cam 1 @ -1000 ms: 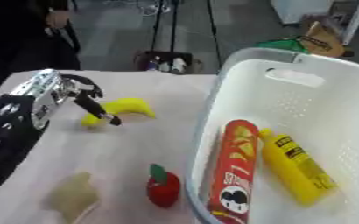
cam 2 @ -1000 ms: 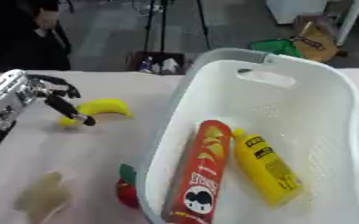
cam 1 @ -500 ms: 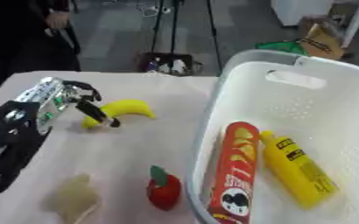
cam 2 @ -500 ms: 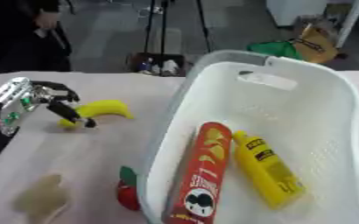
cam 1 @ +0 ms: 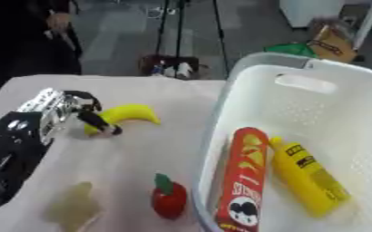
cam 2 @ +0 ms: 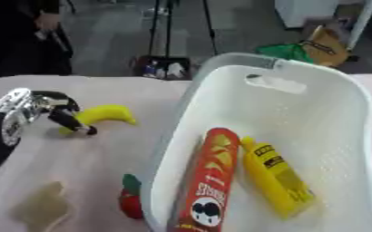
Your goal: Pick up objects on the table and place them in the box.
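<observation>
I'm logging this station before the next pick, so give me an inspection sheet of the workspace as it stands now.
Surface: pale pinkish table, no spills seen.
Job's things: yellow banana on the table by the left hand; red apple-shaped toy with green stem beside the basket's near wall; flat beige piece, kind unclear. Inside the white perforated plastic basket: red crisps tube and yellow bottle, lying side by side.
Clutter: nothing seen.
Hands: left hand curled at the banana's end, grasp unclear; right hand not in view.
Cables: white cable on the floor by the tripod.
Surroundings: black tripod legs, cardboard box on the floor.
</observation>
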Robot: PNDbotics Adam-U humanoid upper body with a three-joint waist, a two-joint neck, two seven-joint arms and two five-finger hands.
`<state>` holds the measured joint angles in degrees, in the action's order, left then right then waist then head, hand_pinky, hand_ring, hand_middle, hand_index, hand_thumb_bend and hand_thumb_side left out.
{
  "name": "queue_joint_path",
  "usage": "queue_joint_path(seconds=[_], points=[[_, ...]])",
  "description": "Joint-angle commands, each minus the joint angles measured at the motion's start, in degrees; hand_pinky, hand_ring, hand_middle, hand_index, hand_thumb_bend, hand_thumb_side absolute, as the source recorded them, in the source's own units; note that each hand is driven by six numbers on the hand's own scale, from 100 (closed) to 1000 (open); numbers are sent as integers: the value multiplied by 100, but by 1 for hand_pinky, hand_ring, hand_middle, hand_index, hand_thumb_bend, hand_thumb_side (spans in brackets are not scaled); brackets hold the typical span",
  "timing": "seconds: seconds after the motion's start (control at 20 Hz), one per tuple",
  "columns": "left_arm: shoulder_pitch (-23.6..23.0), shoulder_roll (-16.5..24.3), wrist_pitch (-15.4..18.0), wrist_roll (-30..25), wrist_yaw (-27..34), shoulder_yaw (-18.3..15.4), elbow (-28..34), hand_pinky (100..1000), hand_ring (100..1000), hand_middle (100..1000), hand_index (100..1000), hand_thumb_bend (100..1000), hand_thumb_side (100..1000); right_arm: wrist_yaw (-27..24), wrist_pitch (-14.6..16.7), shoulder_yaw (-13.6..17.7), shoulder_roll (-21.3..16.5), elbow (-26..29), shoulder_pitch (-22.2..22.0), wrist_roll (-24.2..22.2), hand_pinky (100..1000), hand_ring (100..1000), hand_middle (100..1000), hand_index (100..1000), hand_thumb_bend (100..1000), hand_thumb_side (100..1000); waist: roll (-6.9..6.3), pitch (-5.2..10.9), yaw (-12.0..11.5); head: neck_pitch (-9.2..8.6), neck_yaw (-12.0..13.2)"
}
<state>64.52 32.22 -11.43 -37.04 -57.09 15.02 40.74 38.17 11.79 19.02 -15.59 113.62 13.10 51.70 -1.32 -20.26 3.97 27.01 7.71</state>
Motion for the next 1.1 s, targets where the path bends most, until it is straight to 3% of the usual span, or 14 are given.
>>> queue_joint_path(seconds=[0.05,0.25,0.4,0.65,0.7,1.1], points=[[165,71,27,102,-90,-109,-60,981,958,890,930,625,709,-27,39,0,-64,97,38,27,758,540,523,669,100,729,7,92,13,-81,28],[184,35,74,151,-101,-209,-195,982,955,883,924,603,720,-26,40,-5,-59,97,37,27,759,540,523,669,100,729,6,82,25,-89,45],[201,15,148,127,-28,-302,-293,975,952,887,933,647,695,-26,43,-9,-54,97,36,27,759,540,523,669,100,728,5,72,41,-100,55],[235,32,255,2,132,-415,-360,959,941,873,911,644,698,-25,47,-10,-50,97,33,27,760,540,523,670,100,728,1,62,55,-102,65],[239,37,246,24,128,-419,-355,928,912,835,863,581,729,-25,47,-11,-49,97,31,27,760,540,523,670,100,728,1,62,51,-104,65],[236,17,177,268,7,-422,-383,888,865,778,828,547,722,-42,49,1,-45,97,29,27,761,540,523,670,100,726,7,67,43,-126,69]])
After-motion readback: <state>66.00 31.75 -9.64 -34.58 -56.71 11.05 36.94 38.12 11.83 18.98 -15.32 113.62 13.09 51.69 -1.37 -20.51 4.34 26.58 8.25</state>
